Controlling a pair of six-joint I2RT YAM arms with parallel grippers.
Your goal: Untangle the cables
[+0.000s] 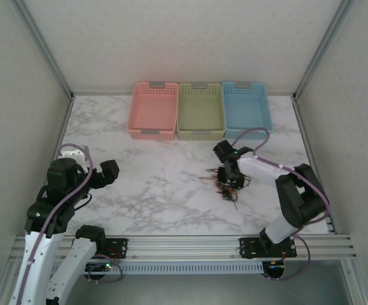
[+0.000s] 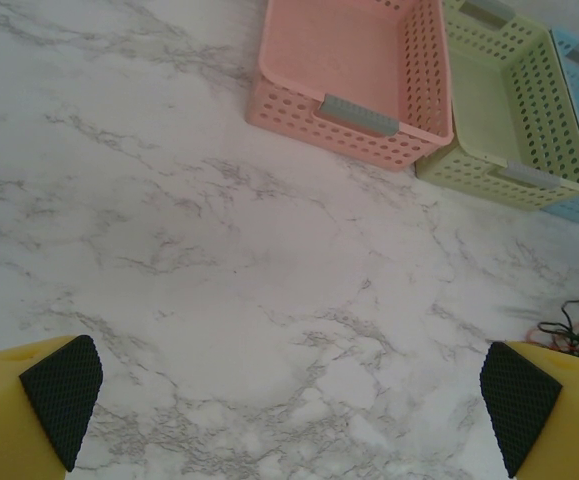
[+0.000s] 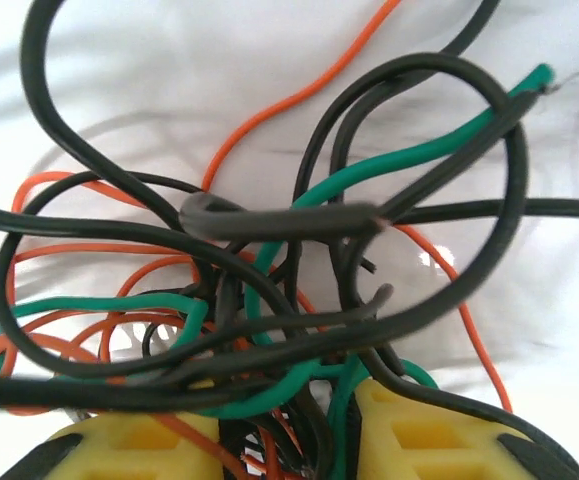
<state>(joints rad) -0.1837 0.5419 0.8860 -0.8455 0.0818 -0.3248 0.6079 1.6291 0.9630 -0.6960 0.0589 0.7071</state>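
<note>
The cables (image 3: 289,300) crowd right up to the right wrist camera: black, green and orange-red strands looped over one another. Several of them run down into the narrow gap between the right fingers (image 3: 424,430). Those fingers stand close together and appear to be pinching a few strands, though the contact itself is hidden by wire.

From above, the bunch (image 1: 227,184) lies on the marble surface (image 1: 158,190), right of centre and near the green basket (image 1: 201,111) and the blue basket (image 1: 246,108). The left fingers (image 2: 59,395) are spread wide and empty, well apart from the bunch, which sits at the right edge of their view (image 2: 574,330).

The step in hand looks like another grasp into the knot, and nothing is separated yet. The next move probably calls for lifting one strand clear, perhaps with the left arm brought over to hold the rest down.

The bunch is a clump with no clear long axis. Loose ends stray leftward and toward the near edge, and one green end (image 3: 539,75) points away from the fingers.
</note>
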